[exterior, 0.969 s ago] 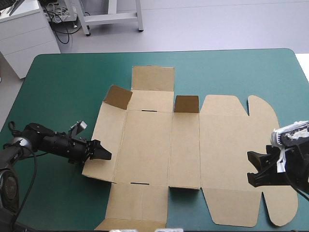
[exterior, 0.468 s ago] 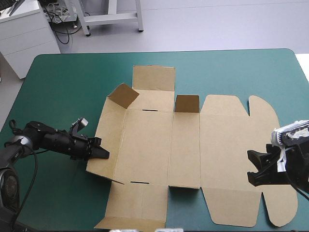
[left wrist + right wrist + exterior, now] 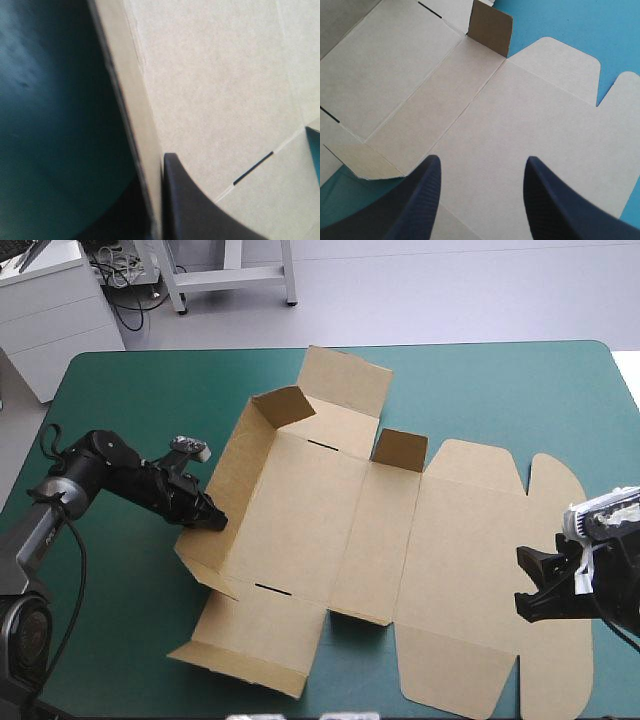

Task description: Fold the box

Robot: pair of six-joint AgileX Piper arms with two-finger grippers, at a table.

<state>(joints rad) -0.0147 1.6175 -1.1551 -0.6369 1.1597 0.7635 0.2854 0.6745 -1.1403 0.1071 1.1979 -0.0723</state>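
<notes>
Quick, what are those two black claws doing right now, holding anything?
Left gripper: shut on the box, pinching its raised left wall.
Right gripper: open, holding nothing.

box (image 3: 340, 540) on table (image 3: 130, 400) | left gripper (image 3: 212, 521) at its left wall | right gripper (image 3: 535, 595) over right end

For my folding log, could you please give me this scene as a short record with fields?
Object: brown cut-board box sheet, mostly flat on the teal-green table cover
Left wall: tilted up off the cover
Left end effector: shut on the left wall's edge
Right end effector: open, over the sheet's right panel; contact unclear
Raised tabs: two small ones at the far side
</notes>
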